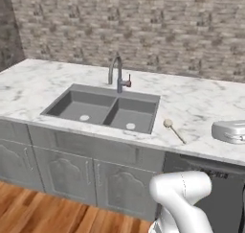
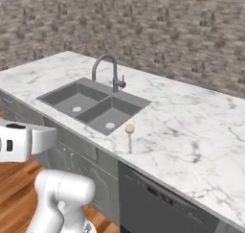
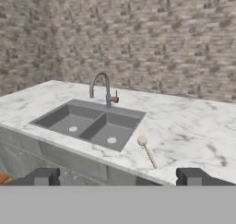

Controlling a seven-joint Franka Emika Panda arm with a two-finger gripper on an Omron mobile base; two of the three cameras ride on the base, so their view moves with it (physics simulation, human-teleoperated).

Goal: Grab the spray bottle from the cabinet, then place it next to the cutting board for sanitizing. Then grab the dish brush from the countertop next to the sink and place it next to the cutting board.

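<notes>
- Gripper, nearest the hand camera: its two dark fingertips are spread wide apart with nothing between them, held back from the counter edge and aimed at the sink area.
- Grey panelled base cabinets and a dark dishwasher front are seen below the countertop, white marble with grey veining.
- Dish brush: it lies flat on the countertop just beside the right basin of the sink, cream head toward the sink, tan handle toward the counter edge.
- Step in hand, as judged: the approach to the dish brush; no grasp is made yet. The next move calls for lowering over the thin handle and closing across it.
- Gooseneck faucet stands behind the basins, before the brick wall.
- Left base view adds a silver appliance at the right edge; spray bottle and cutting board cannot be located.
</notes>
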